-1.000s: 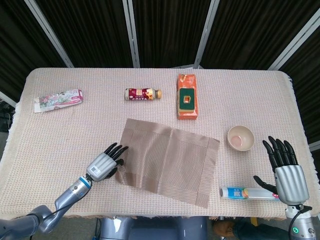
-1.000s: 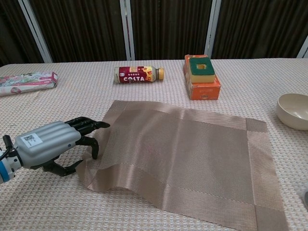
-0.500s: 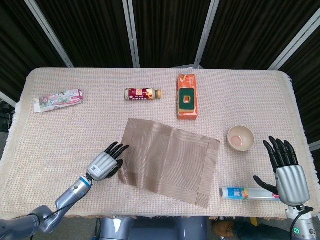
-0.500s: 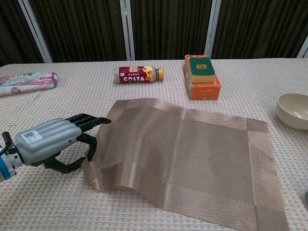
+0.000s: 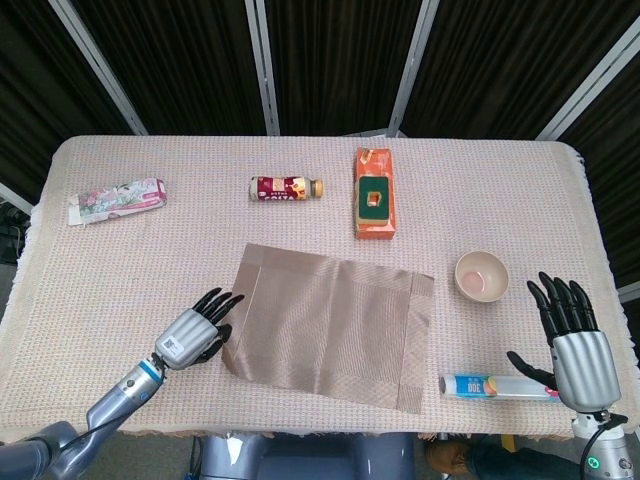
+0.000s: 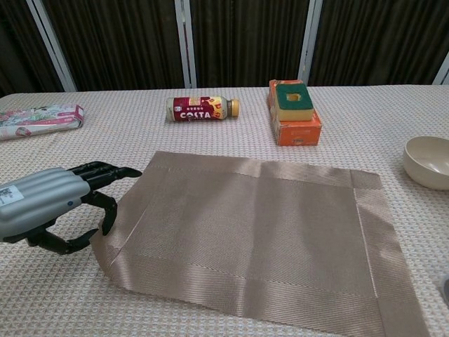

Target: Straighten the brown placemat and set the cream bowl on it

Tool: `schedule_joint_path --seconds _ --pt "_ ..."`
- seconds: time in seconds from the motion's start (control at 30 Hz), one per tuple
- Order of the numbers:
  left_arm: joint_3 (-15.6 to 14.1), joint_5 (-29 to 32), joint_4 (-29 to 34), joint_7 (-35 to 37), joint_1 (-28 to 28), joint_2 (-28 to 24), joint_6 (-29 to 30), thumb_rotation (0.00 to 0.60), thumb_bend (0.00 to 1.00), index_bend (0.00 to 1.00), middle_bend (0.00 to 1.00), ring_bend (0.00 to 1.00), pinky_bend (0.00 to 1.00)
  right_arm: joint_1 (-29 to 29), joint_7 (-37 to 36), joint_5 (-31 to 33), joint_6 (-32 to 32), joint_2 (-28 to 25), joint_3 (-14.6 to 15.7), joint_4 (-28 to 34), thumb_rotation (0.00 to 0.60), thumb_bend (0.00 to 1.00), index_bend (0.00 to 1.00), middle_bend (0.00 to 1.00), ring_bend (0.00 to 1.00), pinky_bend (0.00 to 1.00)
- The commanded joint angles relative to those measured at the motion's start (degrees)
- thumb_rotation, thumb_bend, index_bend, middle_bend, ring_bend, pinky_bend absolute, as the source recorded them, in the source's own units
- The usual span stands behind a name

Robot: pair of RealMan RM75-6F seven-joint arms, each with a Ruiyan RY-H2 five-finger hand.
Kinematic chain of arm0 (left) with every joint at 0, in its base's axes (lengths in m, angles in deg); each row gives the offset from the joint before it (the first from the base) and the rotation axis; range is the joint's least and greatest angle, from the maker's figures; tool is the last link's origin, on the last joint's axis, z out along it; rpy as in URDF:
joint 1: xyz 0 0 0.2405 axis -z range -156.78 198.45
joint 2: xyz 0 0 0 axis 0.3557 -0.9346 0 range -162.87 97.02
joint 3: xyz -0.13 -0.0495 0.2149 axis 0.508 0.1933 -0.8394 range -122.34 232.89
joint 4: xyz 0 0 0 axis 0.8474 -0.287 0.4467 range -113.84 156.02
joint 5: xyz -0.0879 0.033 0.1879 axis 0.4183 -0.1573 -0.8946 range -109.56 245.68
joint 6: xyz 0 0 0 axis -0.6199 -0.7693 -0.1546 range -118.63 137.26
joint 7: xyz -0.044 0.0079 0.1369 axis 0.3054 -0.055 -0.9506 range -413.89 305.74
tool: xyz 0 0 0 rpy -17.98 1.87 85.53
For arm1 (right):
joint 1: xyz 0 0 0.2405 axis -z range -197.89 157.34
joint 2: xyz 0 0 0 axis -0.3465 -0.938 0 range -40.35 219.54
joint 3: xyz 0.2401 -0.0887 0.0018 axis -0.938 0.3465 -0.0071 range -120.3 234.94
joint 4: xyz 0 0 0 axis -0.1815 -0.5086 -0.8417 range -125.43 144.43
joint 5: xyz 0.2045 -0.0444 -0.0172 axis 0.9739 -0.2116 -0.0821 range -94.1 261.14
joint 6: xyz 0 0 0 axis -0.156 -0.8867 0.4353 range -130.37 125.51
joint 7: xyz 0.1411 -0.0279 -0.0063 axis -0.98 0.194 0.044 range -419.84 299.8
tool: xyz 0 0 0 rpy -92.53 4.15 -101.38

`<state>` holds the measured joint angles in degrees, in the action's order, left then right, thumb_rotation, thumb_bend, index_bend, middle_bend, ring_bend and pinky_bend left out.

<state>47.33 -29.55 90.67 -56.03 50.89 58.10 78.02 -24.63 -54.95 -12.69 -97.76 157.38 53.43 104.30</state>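
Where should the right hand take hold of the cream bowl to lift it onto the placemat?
The cream bowl stands upright, open side up, apart from the brown placemat. Probably best to pinch its near rim, coming from above and the robot's side, where the right hand already is. The rim is thin and clear of other things; the rounded wall offers less to hold.

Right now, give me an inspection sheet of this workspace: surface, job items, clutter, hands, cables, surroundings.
Surface: cream woven tablecloth covering the table.
Job's things: brown woven placemat lies nearly flat, slightly askew, its near-left corner lifted; cream bowl stands upright on the cloth to the right of it, apart from it.
Clutter: red Costa bottle on its side; orange box with a green sponge on top; floral packet; blue-and-white tube.
Hands: left hand at the placemat's left edge, grip unclear; right hand open, holding nothing.
Cables: black ones along the left forearm and at the right wrist.
Surroundings: dark curtains, metal frame bars.
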Motion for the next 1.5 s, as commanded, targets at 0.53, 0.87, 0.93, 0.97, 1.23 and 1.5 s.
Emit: schedule_joint_path --seconds 0.53,0.87,0.93,0.97,1.23,1.5 --pt "-6.5 -2.0 14.2 -10.4 -4.3 -8.9 -0.8 0.6 0.52 0.76 0.0 0.0 0.0 0.5 0.0 -0.6 -0.7 -0.3 -0.1 0.5 0.6 0.0 0.06 0.0 0.0 0.0" --pt "-5.7 -1.0 14.2 -11.7 -5.6 -9.7 -0.8 0.6 0.51 0.76 0.0 0.0 0.0 0.6 0.0 -0.9 -0.9 -0.5 -0.2 0.8 0.6 0.0 0.06 0.0 0.0 0.0" --pt "-5.5 -0.8 13.9 -11.6 -6.0 -9.7 -0.6 0.6 0.51 0.75 0.0 0.0 0.0 0.6 0.1 -0.9 -0.8 -0.5 -0.2 0.8 0.6 0.0 0.06 0.0 0.0 0.0" --pt "-5.5 -0.7 13.8 -11.5 -6.2 -9.7 -0.5 0.6 0.51 0.73 0.0 0.0 0.0 0.6 0.1 -0.9 -0.8 -0.5 -0.2 0.8 0.6 0.0 0.06 0.0 0.0 0.0" --pt "-5.9 -0.4 15.2 -9.4 -6.9 -11.5 -0.6 0.6 0.11 0.07 0.0 0.0 0.0 0.6 0.4 -0.5 -0.4 -0.5 -0.3 0.6 0.6 0.0 0.06 0.0 0.0 0.0" --pt "-5.5 -0.5 23.0 -10.3 -9.1 -19.4 5.3 0.6 0.01 0.0 0.0 0.0 0.0 0.2 0.7 0.5 1.2 -0.3 -0.4 0.1 0.6 0.0 0.05 0.0 0.0 0.0"
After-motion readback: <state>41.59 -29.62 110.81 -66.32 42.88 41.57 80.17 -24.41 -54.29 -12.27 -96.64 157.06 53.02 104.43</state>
